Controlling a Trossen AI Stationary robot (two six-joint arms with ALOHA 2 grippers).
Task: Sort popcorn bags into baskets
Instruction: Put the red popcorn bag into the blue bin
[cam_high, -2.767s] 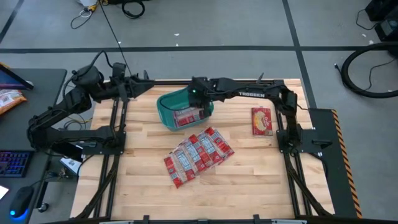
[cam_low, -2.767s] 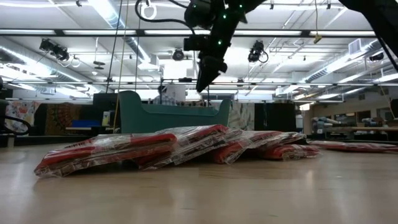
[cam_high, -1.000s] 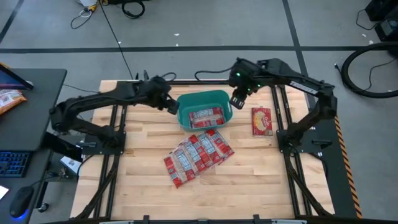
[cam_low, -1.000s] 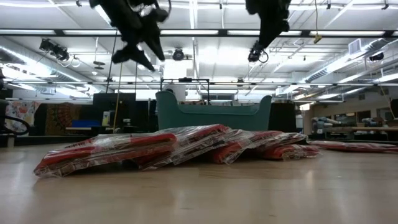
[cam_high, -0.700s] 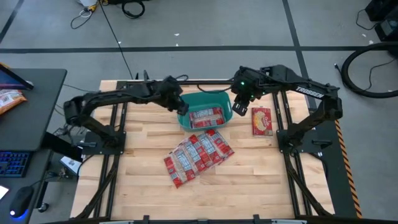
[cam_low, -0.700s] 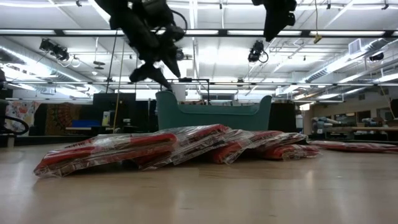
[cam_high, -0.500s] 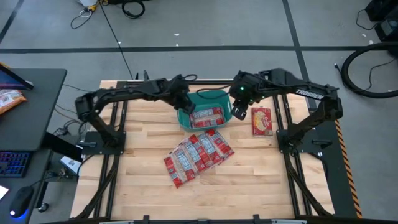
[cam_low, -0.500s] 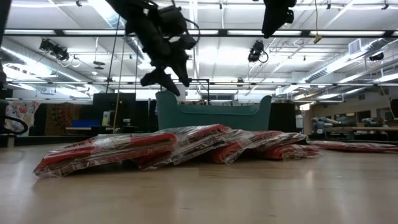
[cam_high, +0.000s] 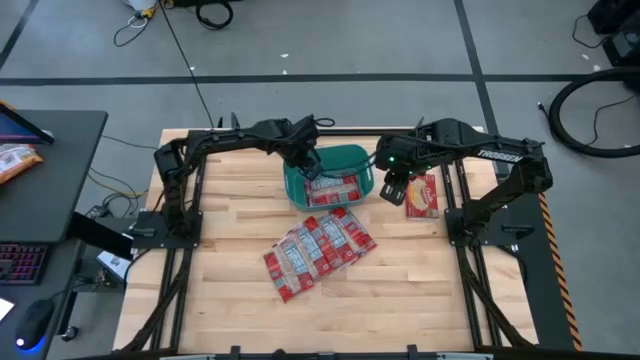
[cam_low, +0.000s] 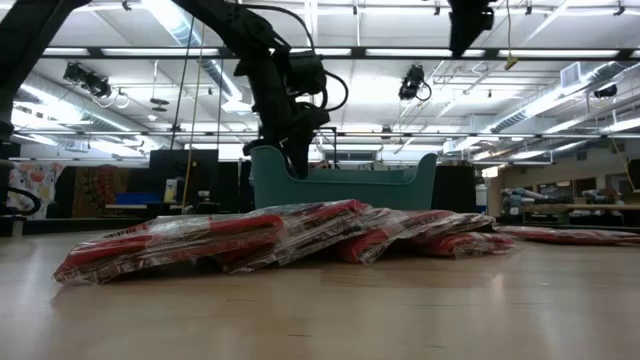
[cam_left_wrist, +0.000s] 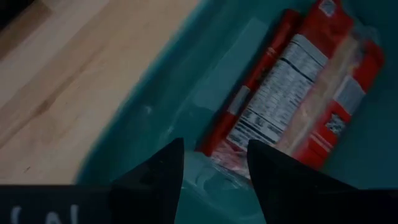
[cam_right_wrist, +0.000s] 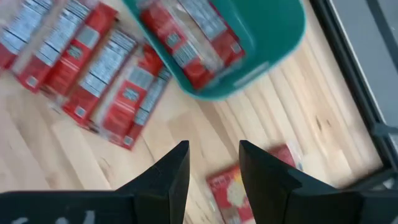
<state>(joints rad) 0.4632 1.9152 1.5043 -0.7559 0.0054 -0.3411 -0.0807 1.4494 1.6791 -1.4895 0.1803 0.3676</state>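
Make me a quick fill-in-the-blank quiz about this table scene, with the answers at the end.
1. The popcorn bags still on the table are mainly ____ in colour.
2. The left hand hangs over the ____ tub.
3. The right hand is open and holds ____.
4. The lone bag lies nearest the ____ hand.

Answers: red; teal; nothing; right

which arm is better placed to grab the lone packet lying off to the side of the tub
Right. The right gripper hangs open between the teal tub and the lone packet, which shows just past its fingers in the right wrist view. The left gripper, also open, is down inside the tub at its left end, over a packet there.
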